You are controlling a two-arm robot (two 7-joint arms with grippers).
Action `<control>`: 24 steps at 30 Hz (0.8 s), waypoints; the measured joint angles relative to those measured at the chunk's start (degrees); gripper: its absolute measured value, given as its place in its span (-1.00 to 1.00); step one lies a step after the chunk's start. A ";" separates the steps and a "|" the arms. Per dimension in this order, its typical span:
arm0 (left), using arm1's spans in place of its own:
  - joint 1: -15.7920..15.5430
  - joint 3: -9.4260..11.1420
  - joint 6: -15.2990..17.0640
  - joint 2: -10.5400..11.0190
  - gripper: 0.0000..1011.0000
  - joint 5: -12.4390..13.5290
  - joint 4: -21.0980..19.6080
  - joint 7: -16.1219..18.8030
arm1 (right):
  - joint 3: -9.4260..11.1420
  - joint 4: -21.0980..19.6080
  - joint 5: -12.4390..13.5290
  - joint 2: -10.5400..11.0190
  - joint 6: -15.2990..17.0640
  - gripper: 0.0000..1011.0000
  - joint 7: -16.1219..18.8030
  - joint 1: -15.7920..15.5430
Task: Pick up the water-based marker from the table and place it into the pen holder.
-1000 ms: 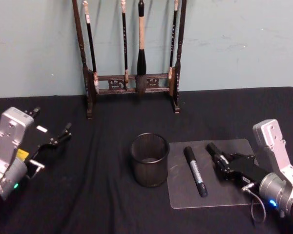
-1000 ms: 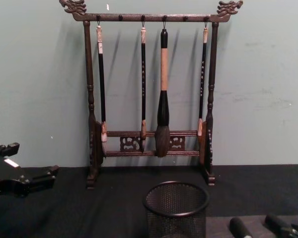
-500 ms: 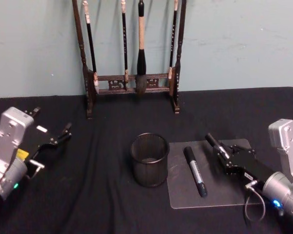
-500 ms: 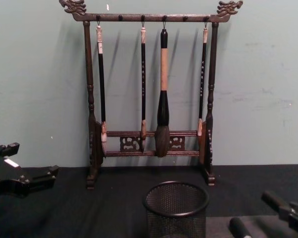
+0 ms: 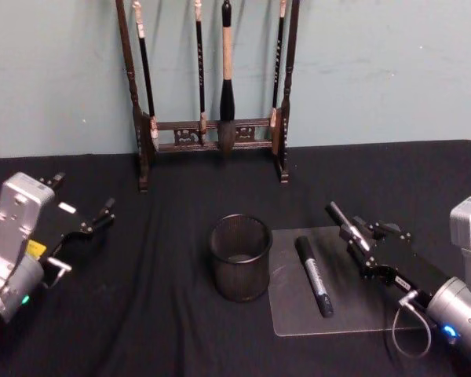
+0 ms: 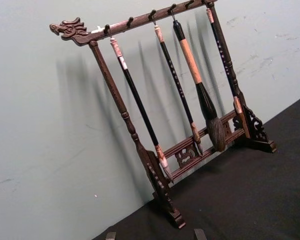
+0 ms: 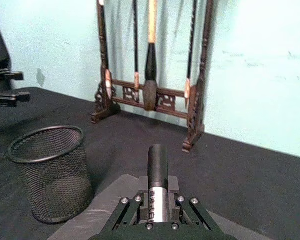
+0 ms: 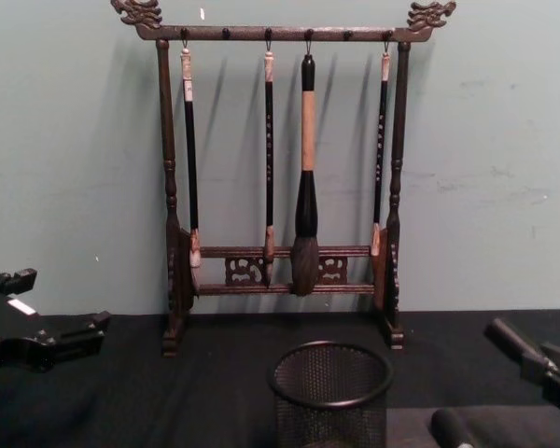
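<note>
The right gripper (image 5: 361,239) is lifting away from the clear mat (image 5: 361,318). A second ago it was sitting low on the mat, and now it is hanging higher. It is carrying the water-based marker (image 5: 337,217) up with it. Its jaws are clenching the marker's barrel, with the capped end poking out ahead and slanting upward. In the chest view the marker has climbed from the bottom edge to about the height of the pen holder's rim. Everything else is staying where it was. The left gripper (image 5: 82,196) is parked over the left side of the bench, its jaws released and spread with nothing between them. The pen holder (image 5: 241,258), a round black mesh cup, is standing upright just beside the mat's left edge. A second marker (image 5: 314,276) is lying flat on the mat, between the holder and the raised gripper. Behind them, well apart, the dark wooden brush rack (image 5: 212,133) is standing against the pale wall (image 5: 392,71) with four brushes (image 5: 227,78) hanging from it. Seen from the right wrist, the held marker has a rounded black cap and a pale grey barrel with dark print.
</note>
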 joint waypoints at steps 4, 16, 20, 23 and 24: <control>0.00 0.00 0.00 0.00 1.00 0.00 0.00 0.00 | -0.37 -0.15 -0.16 0.23 -1.47 -0.56 0.58 -0.11; 0.00 0.00 0.00 0.00 1.00 0.00 0.00 0.00 | -0.93 -1.43 -1.16 0.46 -0.37 -0.56 -0.50 0.36; 0.00 0.00 0.00 0.00 1.00 0.00 0.00 0.00 | -0.78 -2.27 -1.57 0.59 -0.15 -0.56 -1.05 0.89; 0.00 0.00 0.00 0.00 1.00 0.00 0.00 0.00 | -0.85 -2.52 -1.92 0.59 0.06 -0.56 -1.18 1.29; 0.00 0.00 0.00 0.00 1.00 0.00 0.00 0.00 | -1.02 -2.57 -2.18 0.54 0.14 -0.56 -1.21 1.64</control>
